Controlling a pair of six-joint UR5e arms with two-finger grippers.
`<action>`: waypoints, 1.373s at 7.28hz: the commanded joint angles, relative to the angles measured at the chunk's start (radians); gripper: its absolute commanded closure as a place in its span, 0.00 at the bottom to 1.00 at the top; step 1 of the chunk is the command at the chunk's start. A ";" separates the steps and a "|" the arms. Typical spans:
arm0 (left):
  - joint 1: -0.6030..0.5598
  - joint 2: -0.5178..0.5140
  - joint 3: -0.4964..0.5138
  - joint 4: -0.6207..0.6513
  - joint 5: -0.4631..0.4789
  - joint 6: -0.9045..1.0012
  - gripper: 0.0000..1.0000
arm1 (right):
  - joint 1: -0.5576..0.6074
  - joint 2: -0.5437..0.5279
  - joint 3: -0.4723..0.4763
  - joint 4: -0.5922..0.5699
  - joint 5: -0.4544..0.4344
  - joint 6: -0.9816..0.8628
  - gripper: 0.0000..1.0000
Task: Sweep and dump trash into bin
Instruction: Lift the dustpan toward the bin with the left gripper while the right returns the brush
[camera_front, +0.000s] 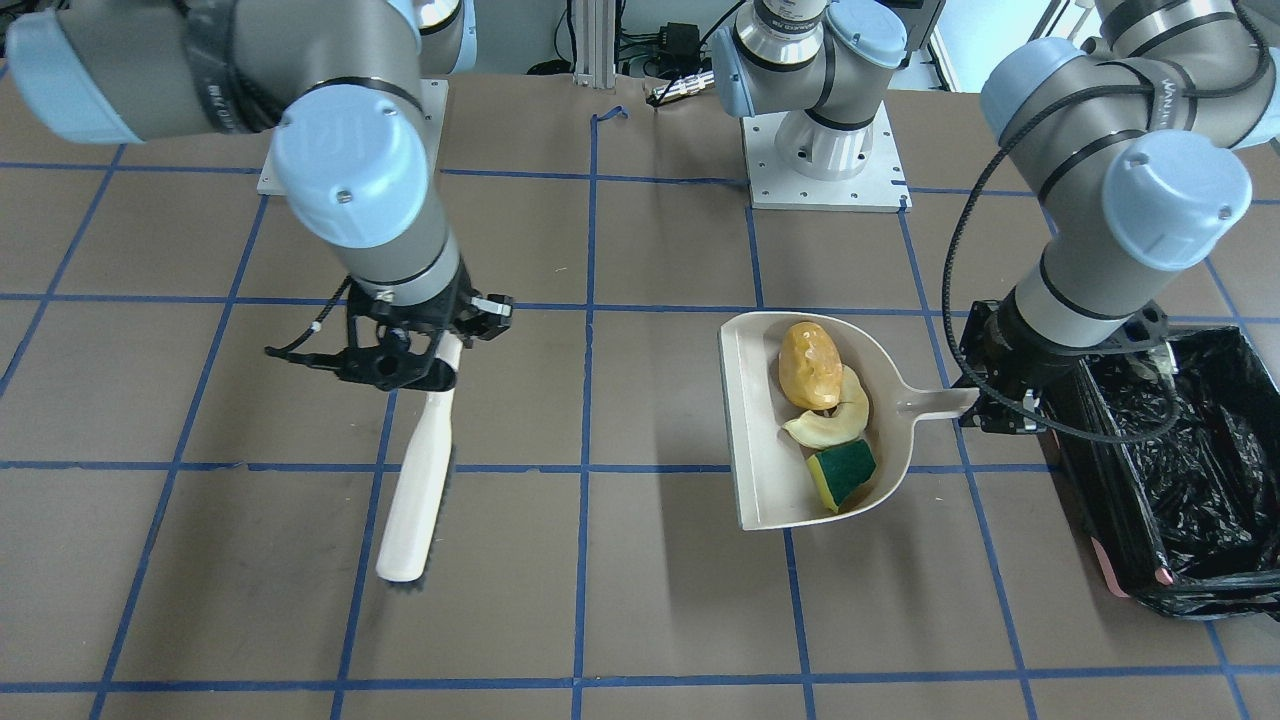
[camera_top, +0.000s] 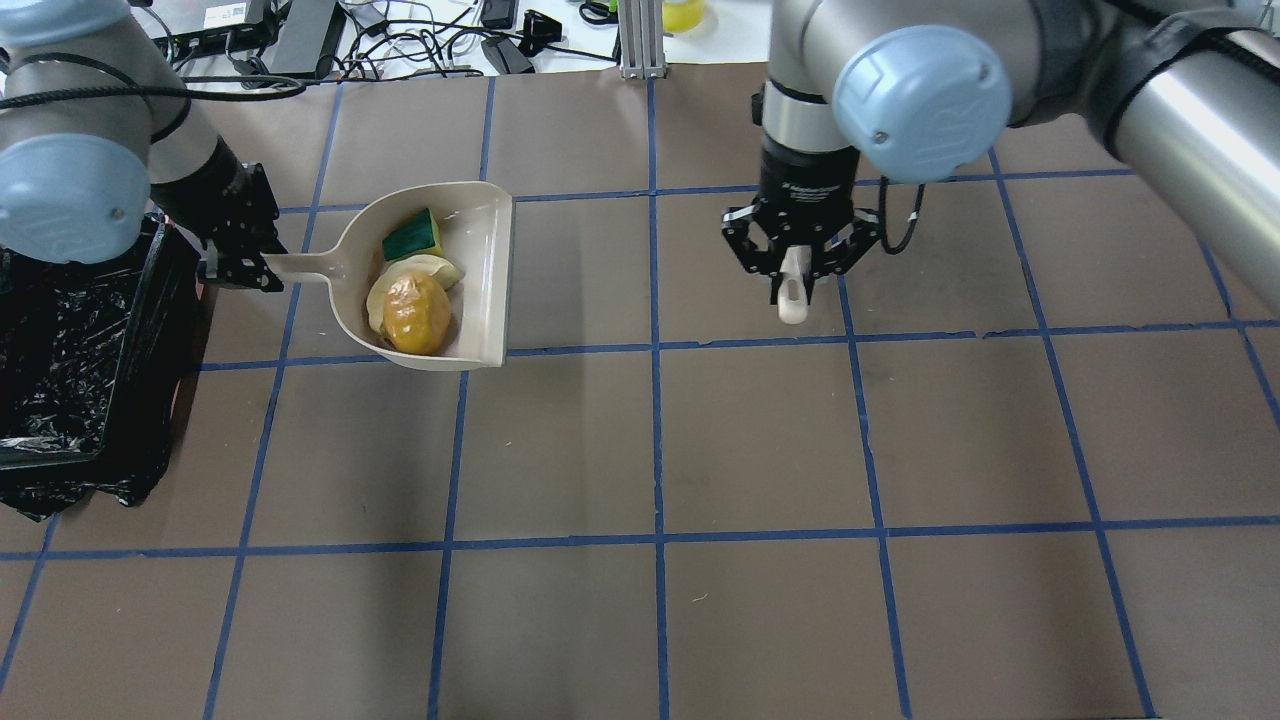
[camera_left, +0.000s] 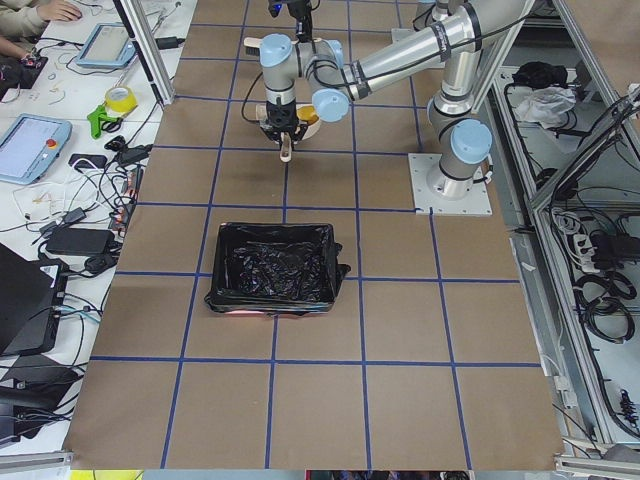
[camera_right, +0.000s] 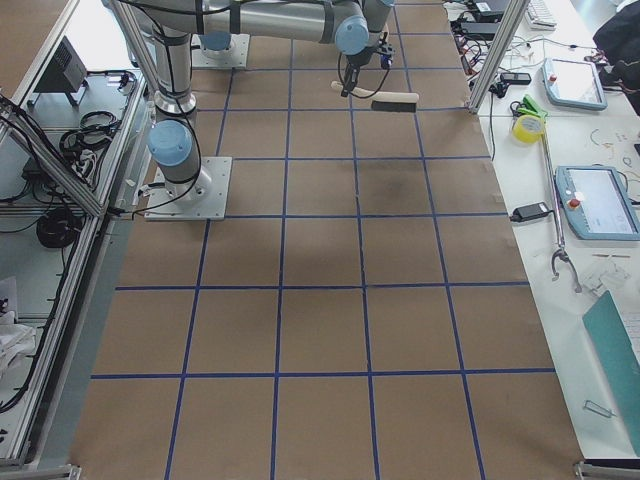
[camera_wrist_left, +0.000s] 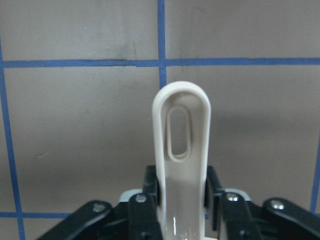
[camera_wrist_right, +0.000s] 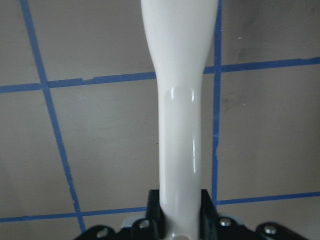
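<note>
The beige dustpan (camera_front: 760, 420) holds all the trash: a golden-brown potato lump (camera_front: 810, 365), a pale rind slice (camera_front: 830, 420) and a yellow-and-green sponge (camera_front: 842, 473). My left gripper (camera_front: 985, 405) is shut on the dustpan's handle and holds the pan well above the table, beside the black-lined bin (camera_front: 1210, 480). The overhead view shows the pan (camera_top: 490, 270), potato (camera_top: 415, 315), left gripper (camera_top: 245, 268) and bin (camera_top: 70, 350). The left wrist view shows the slotted handle (camera_wrist_left: 181, 130) between the jaws. My right gripper (camera_front: 430, 365) is shut on the beige hand brush (camera_front: 415, 490), well away from the pan.
The brown table has a grid of blue tape lines (camera_top: 655, 440). The two arm bases (camera_front: 825, 150) stand at the robot's side of the table. Cables and devices lie beyond the table's far edge (camera_top: 420, 40). The bin sits on the table's left half.
</note>
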 joint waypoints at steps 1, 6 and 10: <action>0.131 -0.014 0.061 -0.006 -0.007 0.191 1.00 | -0.141 0.012 0.008 -0.019 -0.054 -0.172 1.00; 0.415 -0.068 0.136 -0.006 -0.004 0.549 1.00 | -0.400 0.107 0.109 -0.279 -0.159 -0.531 1.00; 0.519 -0.131 0.248 0.044 0.025 0.759 1.00 | -0.454 0.133 0.178 -0.345 -0.160 -0.553 1.00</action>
